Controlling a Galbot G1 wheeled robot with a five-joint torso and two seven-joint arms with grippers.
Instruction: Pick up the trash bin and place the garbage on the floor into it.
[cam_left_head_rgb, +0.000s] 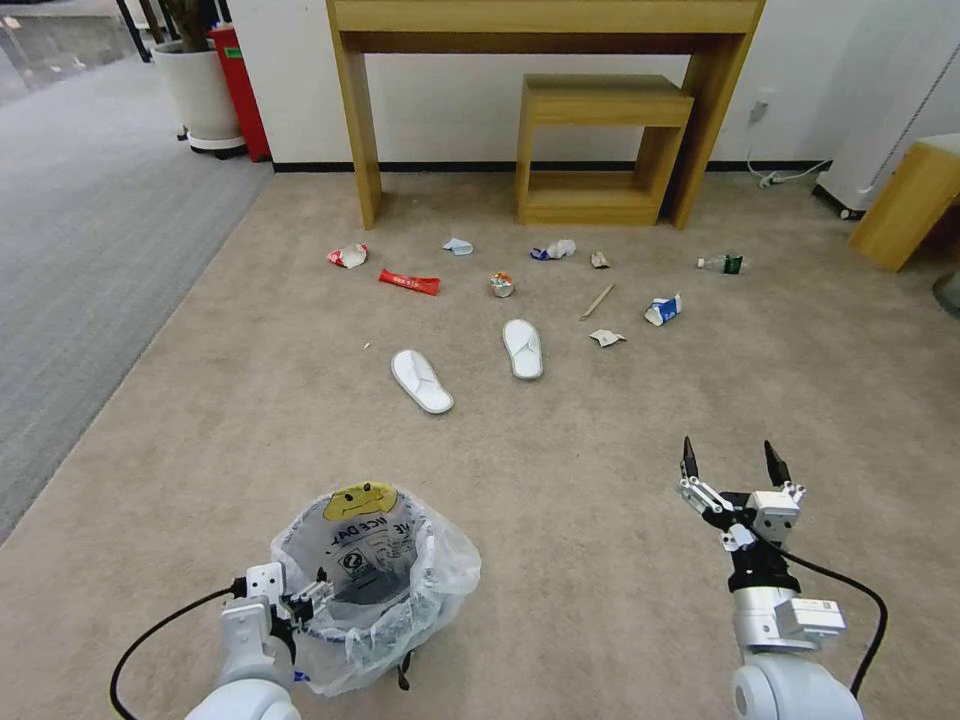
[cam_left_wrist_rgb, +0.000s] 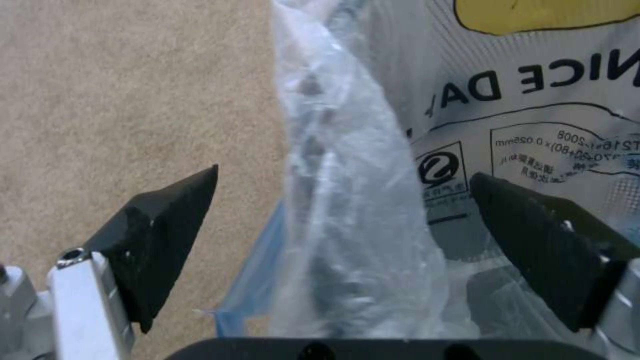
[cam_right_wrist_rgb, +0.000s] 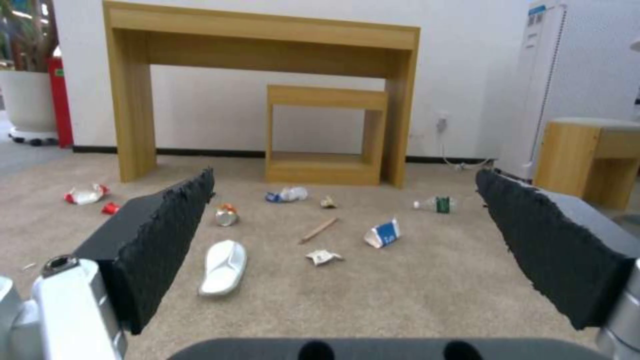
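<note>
The trash bin (cam_left_head_rgb: 372, 565) stands on the beige floor (cam_left_head_rgb: 580, 480) at the near left, lined with a clear bag bearing a yellow smiley. My left gripper (cam_left_head_rgb: 312, 598) is open and straddles the bin's near rim (cam_left_wrist_rgb: 347, 165), one finger (cam_left_wrist_rgb: 167, 235) outside and the other inside the bag. My right gripper (cam_left_head_rgb: 733, 465) hangs open and empty at the near right. The garbage lies farther ahead: two white slippers (cam_left_head_rgb: 421, 381) (cam_left_head_rgb: 523, 348), a red wrapper (cam_left_head_rgb: 409, 282), a crushed can (cam_left_head_rgb: 501, 285), a wooden stick (cam_left_head_rgb: 597, 301), crumpled paper (cam_left_head_rgb: 606, 338), a blue-white carton (cam_left_head_rgb: 662, 310) and a small bottle (cam_left_head_rgb: 722, 264).
A wooden desk (cam_left_head_rgb: 355, 120) with a low wooden stool (cam_left_head_rgb: 600, 105) under it stands against the far wall. A white plant pot (cam_left_head_rgb: 200, 95) and a red bin (cam_left_head_rgb: 243, 90) are at the far left beside grey ribbed carpet (cam_left_head_rgb: 90, 250). A wooden cabinet (cam_left_head_rgb: 905, 205) is at the right.
</note>
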